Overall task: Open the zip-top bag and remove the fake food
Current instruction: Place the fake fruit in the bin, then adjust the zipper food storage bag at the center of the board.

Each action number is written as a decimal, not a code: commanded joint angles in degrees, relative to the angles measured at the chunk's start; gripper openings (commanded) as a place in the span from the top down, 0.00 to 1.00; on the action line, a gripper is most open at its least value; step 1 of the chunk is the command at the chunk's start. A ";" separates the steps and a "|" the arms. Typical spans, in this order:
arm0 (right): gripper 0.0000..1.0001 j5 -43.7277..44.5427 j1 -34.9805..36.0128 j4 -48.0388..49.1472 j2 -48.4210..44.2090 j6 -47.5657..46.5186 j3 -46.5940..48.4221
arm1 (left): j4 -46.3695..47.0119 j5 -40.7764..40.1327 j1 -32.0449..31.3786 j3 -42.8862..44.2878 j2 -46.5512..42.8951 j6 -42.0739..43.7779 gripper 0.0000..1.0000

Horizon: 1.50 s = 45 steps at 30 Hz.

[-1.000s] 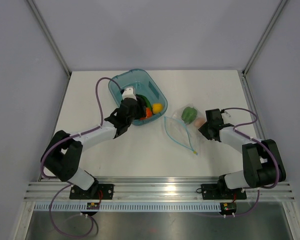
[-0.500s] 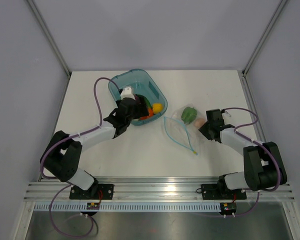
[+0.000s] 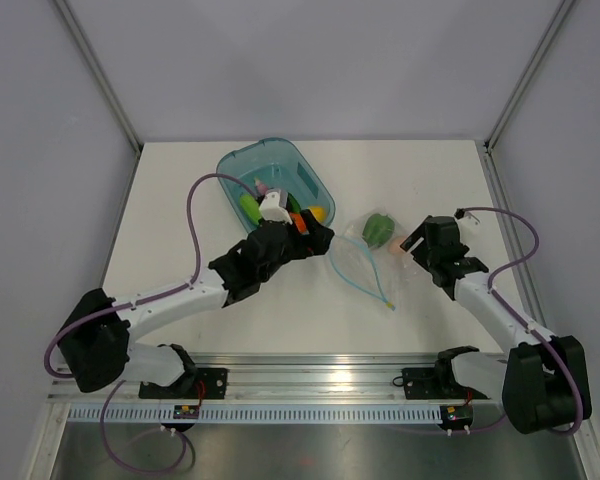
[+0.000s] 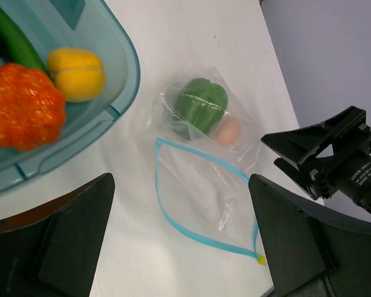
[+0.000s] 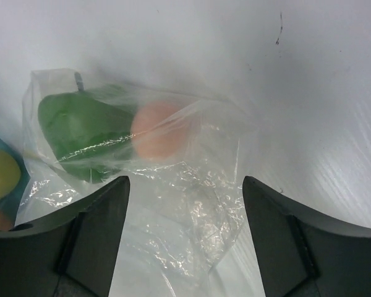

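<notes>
The zip-top bag (image 3: 364, 264) lies flat on the table right of centre, its blue zip strip (image 4: 195, 228) spread into an open loop. A green pepper (image 4: 201, 103) and a pinkish piece (image 4: 228, 131) sit inside at its far end. My left gripper (image 3: 318, 234) hovers open between the tub and the bag, nothing between its fingers (image 4: 71, 235). My right gripper (image 3: 414, 243) is open over the bag's closed end (image 5: 198, 235), just short of the pinkish piece (image 5: 159, 129) and the pepper (image 5: 80, 127). More fake food lies in the tub: an orange-red piece (image 4: 21, 105), a lemon (image 4: 77, 73), a cucumber (image 4: 12, 40).
The teal tub (image 3: 242, 165) stands at the back left of centre, its near corner close to my left gripper. A yellow slider (image 4: 258, 260) marks the near end of the zip. Grey walls enclose the table on three sides.
My left arm has swung from inside the tub rightward toward the bag, and its jaws have opened. My right gripper's jaws have widened and it has shifted slightly right.
</notes>
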 commanded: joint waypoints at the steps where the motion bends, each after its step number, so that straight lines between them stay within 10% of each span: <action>1: 0.18 5.81 0.25 -0.77 -2.13 -2.45 -0.09 | 1.58 -2.88 -2.22 1.86 2.09 -6.88 0.09; 17: 0.11 8.19 0.07 2.31 13.52 1.23 4.13 | 5.53 -3.60 -7.41 15.92 19.85 -3.30 0.11; 22: 0.29 8.45 -0.01 3.10 13.00 1.06 3.52 | 3.87 -2.89 -7.41 19.18 23.63 -2.06 0.18; 26: 0.71 7.65 -0.01 2.93 12.11 1.23 2.99 | 4.48 -0.27 -6.45 18.65 24.60 -3.81 0.25; 32: 1.00 7.05 0.07 2.84 7.64 1.76 1.23 | 6.77 3.08 -5.48 18.21 25.83 -4.18 0.45; 45: 1.00 7.12 0.16 1.71 -4.41 6.85 -5.71 | 5.36 6.50 -0.83 16.46 24.52 -7.33 1.00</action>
